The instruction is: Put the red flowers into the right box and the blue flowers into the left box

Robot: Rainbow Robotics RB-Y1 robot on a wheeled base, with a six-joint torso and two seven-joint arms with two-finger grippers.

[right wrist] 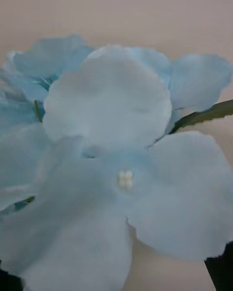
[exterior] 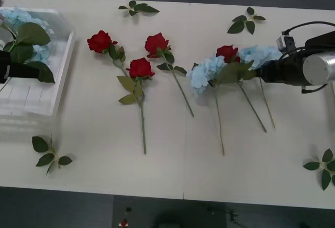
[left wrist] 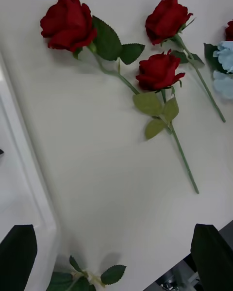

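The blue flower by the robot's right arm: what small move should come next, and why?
Probably closing the right pincer on the blue flower. Its fingers look open at that bloom, and the petals sit right up against the wrist camera, so it seems within grasp. It belongs in the left box, where the left pincer hovers open.

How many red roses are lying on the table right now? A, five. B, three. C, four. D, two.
C: the front view shows four red roses on the table, one nearest the left box, two more in the middle, and a fourth tucked between the blue flowers near the right gripper.
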